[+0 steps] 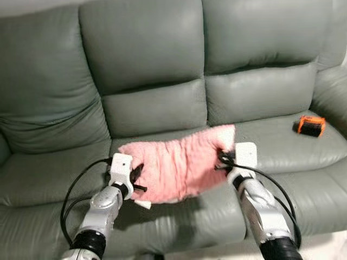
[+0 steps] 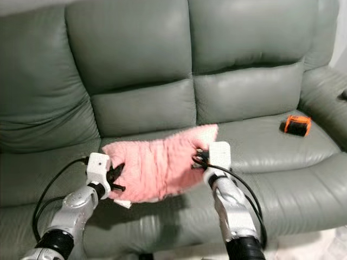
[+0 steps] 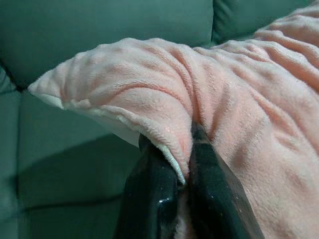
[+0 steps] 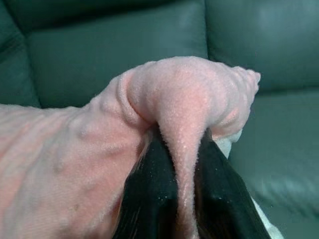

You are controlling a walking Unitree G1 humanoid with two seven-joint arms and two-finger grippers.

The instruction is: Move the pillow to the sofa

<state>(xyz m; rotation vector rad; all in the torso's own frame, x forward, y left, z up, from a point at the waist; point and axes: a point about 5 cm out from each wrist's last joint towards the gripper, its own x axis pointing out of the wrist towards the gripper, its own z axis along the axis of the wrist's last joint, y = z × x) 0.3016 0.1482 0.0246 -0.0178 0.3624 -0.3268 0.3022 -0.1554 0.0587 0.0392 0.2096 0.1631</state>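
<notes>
Both arms are out in front, and the pink fleecy pillow (image 1: 176, 165) is strung between them over the front of the grey-green sofa (image 1: 152, 70). It hangs over the middle seat cushion, just in front of the backrest, throwing a dark shadow onto the leather below. I cannot tell whether its underside touches the seat.

The left pincer (image 1: 136, 181) is clamped on the pillow's left edge, near the middle. From the left wrist view you can see the two black fingers (image 3: 149, 194) pressed together with a fold of pink fabric and its pale seam squeezed between them. The right pincer (image 1: 223, 158) is clamped on the opposite end, near the middle of that edge; in the right wrist view its fingers (image 4: 149, 194) pinch a thick ridge of fleece that bulges up above them.

The pillow's long axis runs side to side, roughly along the sofa's front edge, but tilted: the right end sits higher and further back toward the backrest, the left end lower and nearer the robot. The fabric is rumpled with creases running between the two grips.

Off to the right, on the far seat cushion, lies a small orange-and-black object (image 1: 310, 125), well apart from the pillow.
</notes>
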